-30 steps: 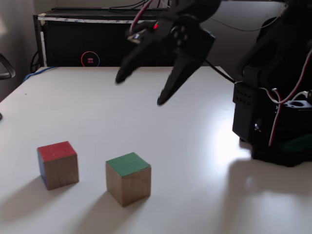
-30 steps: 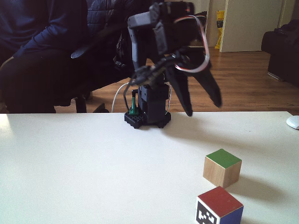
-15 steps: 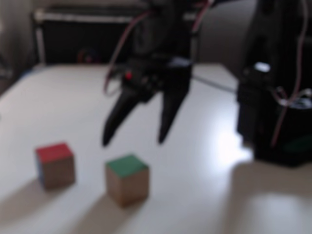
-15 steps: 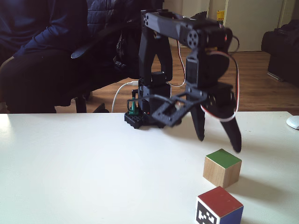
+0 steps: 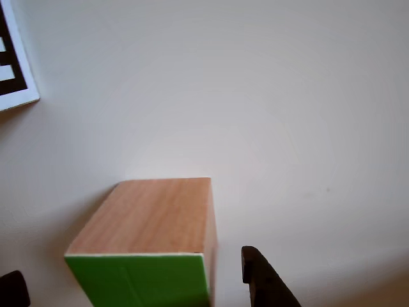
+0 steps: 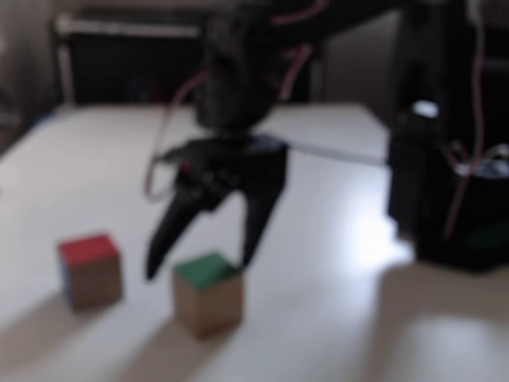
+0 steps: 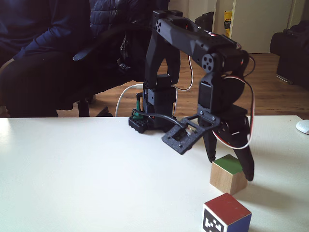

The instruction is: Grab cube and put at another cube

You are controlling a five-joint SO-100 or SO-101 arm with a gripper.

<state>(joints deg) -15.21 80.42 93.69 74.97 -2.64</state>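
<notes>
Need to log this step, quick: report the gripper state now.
Gripper: open, holding nothing; its fingers straddle the wood-and-green cube, which sits on the table.

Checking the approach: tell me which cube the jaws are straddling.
The green-topped wooden cube sits between the open jaws; the red-topped cube with the black-and-white marker stands apart.

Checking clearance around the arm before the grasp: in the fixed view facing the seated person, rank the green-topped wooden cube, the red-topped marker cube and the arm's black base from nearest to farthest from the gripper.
1. Green-topped wooden cube, between the open gripper fingers.
2. Red-topped marker cube, below, at the table's front.
3. Arm's black base, up-left, at the back.
</notes>
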